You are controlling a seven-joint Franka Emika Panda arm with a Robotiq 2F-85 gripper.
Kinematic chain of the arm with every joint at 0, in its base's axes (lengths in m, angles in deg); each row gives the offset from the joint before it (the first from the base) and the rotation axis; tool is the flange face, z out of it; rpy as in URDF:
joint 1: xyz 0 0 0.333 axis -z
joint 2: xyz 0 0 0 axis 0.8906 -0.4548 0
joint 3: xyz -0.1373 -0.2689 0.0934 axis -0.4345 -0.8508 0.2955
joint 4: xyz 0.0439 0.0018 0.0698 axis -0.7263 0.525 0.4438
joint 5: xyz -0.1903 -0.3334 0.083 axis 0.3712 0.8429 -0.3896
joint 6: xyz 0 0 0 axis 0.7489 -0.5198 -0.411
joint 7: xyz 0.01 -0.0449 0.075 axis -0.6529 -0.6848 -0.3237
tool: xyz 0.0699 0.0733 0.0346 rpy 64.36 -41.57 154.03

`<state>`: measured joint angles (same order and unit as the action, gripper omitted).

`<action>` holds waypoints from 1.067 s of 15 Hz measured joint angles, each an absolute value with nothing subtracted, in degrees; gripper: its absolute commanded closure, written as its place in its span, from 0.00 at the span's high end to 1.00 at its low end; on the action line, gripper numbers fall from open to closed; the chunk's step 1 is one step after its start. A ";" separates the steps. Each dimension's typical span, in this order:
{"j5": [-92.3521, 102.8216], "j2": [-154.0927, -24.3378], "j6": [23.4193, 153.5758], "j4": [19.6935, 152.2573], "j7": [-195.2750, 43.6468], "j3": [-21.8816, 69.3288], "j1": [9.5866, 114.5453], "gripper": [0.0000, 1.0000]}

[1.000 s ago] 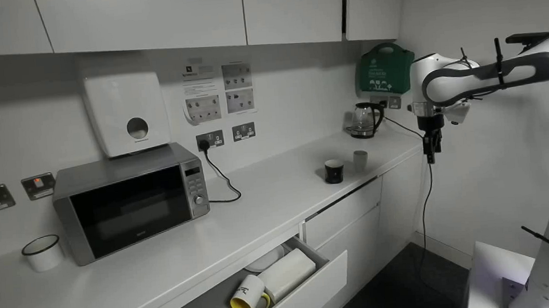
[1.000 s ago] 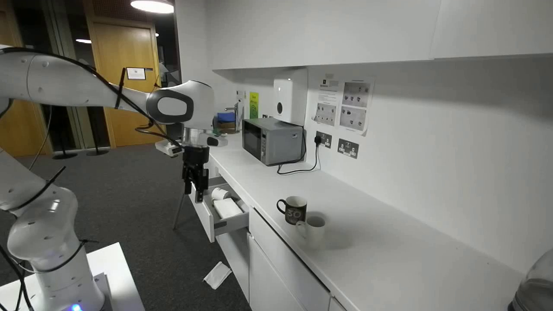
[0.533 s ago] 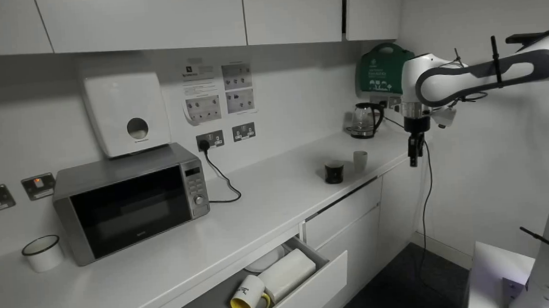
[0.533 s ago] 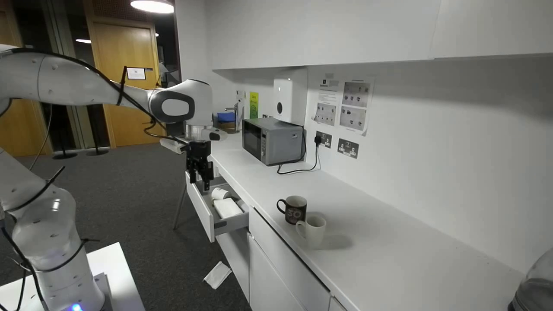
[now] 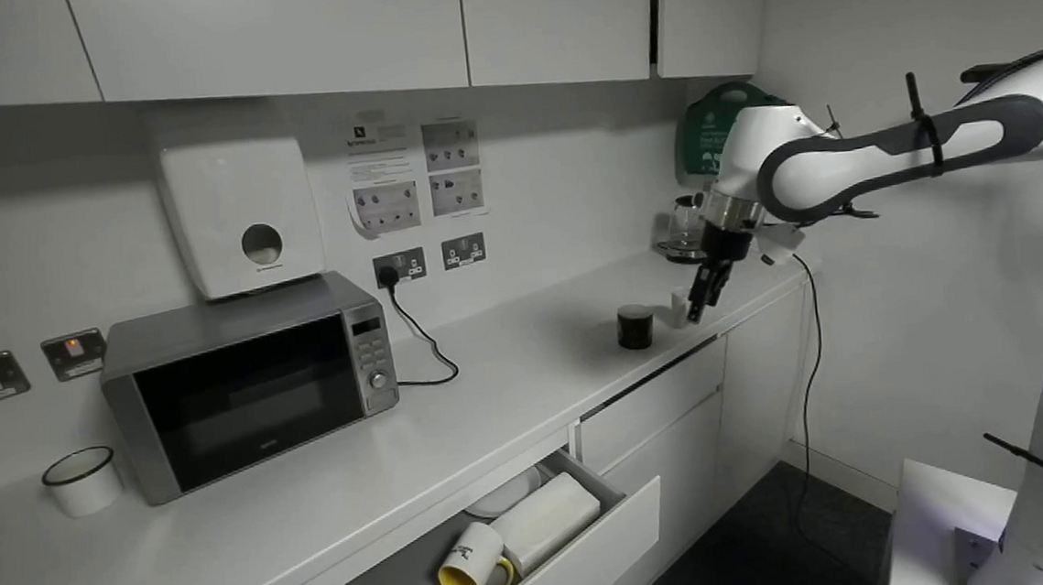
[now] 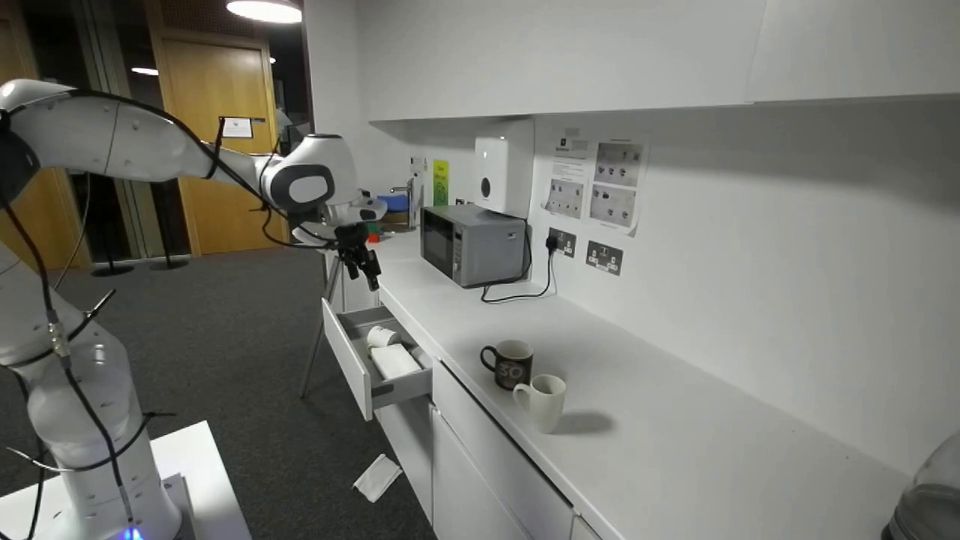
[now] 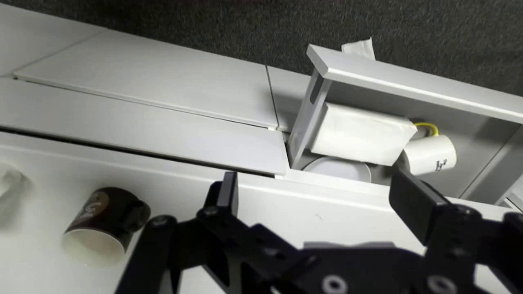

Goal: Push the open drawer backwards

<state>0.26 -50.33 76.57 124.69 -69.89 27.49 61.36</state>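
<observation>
The white drawer stands pulled out, its plain front panel showing in both exterior views (image 5: 591, 558) (image 6: 346, 360). In the wrist view, the drawer front (image 7: 408, 83) is at upper right. It holds a white box (image 5: 547, 520), a white mug (image 5: 471, 553) with a yellow inside and handle, and a white dish (image 5: 506, 494). My gripper (image 5: 704, 298) is open and empty, tilted, above the drawer and apart from it. In an exterior view the gripper (image 6: 364, 279) is at the counter's front edge. The wrist view shows its pads (image 7: 412, 200) wide apart.
A black mug (image 6: 514, 365) and a white mug (image 6: 544, 405) stand on the counter (image 5: 490, 368) near its front edge. A microwave (image 5: 253, 385) stands farther along it. A kettle (image 5: 684, 226) is at the far end. Wall cupboards (image 5: 283, 34) hang above.
My gripper has risen, moved in toward the counter and tilted from pointing straight down to slanting, fingertips toward the counter. The drawer and its contents have not moved.
</observation>
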 measured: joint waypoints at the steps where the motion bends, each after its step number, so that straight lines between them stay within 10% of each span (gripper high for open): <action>1: 0.44 -51.41 78.93 124.58 -71.56 29.01 61.16 1.00; 16: 3.68 -87.70 72.78 102.19 -93.29 36.56 55.08 1.00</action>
<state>3.68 -87.70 72.78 102.19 -93.29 36.56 55.08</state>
